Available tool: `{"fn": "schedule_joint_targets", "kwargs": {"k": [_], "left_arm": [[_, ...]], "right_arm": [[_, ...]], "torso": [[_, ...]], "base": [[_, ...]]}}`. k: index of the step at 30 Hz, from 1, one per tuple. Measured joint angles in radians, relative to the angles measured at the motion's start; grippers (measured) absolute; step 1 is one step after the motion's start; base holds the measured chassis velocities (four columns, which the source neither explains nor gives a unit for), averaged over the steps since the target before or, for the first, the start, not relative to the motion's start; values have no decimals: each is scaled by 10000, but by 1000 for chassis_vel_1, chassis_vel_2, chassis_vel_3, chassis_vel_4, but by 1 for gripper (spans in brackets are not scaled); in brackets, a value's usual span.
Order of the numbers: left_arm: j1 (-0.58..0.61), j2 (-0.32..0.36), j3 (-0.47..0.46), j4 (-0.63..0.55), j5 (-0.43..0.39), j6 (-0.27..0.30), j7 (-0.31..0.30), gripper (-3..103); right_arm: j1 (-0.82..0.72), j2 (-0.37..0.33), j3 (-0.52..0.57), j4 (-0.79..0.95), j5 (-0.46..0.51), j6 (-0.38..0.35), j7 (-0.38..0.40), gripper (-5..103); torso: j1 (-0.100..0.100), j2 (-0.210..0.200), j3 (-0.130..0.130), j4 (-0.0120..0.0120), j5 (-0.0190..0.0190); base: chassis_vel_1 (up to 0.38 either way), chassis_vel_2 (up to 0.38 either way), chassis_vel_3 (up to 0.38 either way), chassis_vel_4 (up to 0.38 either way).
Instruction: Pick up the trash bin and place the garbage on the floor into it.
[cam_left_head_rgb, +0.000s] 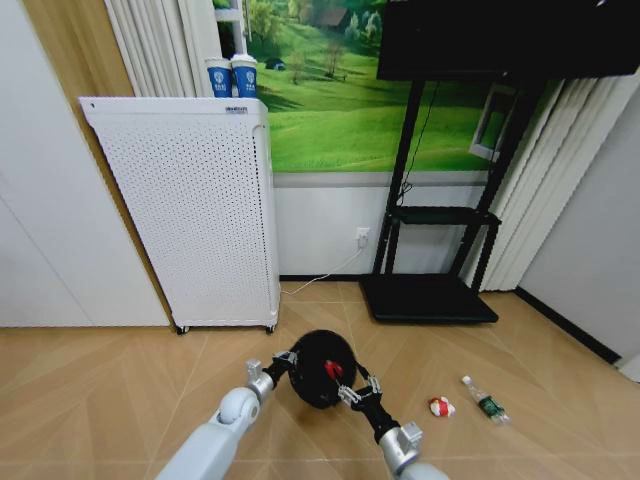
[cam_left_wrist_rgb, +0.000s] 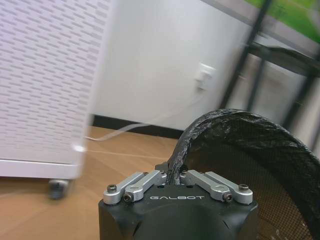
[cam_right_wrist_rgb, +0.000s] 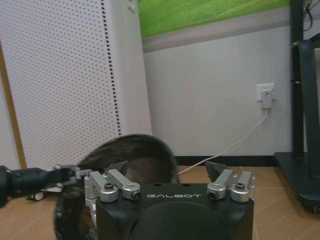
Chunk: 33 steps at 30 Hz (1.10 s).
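Nearest us, our left gripper (cam_left_head_rgb: 284, 359) pinches the bin (cam_left_head_rgb: 322, 368) rim, held tilted above the floor (cam_left_head_rgb: 120, 390), while our right gripper (cam_left_head_rgb: 352, 392) gapes empty beside it; we fear that thin one-sided pinch slipping and spilling the red wad (cam_left_head_rgb: 332, 370) inside.

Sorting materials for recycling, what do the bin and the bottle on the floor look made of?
The trash bin: black wire mesh, likely metal; a fine grid shows through its wall. The bottle: clear plastic by its see-through body, with a green label.
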<state>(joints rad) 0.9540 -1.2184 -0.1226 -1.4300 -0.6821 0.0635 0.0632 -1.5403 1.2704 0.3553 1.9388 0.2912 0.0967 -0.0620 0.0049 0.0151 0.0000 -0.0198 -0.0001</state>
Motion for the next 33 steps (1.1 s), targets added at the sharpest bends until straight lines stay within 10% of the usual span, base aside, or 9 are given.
{"fn": "schedule_joint_targets", "kwargs": {"k": [14, 33], "left_arm": [[1906, 462, -2489, -1323, -646, 305, -366, 4], [2910, 476, -3099, -1986, -581, 297, -252, 4]], "right_arm": [[260, 2, 133, -408, -145, -423, 529, 100], [465, 159, 94, -893, -410, -482, 838, 100]], "torso": [[0, 1, -1, 0, 1], [2, 2, 0, -2, 4]], "base": [[-48, -42, 53, 52], [-197, -203, 191, 194]]}}
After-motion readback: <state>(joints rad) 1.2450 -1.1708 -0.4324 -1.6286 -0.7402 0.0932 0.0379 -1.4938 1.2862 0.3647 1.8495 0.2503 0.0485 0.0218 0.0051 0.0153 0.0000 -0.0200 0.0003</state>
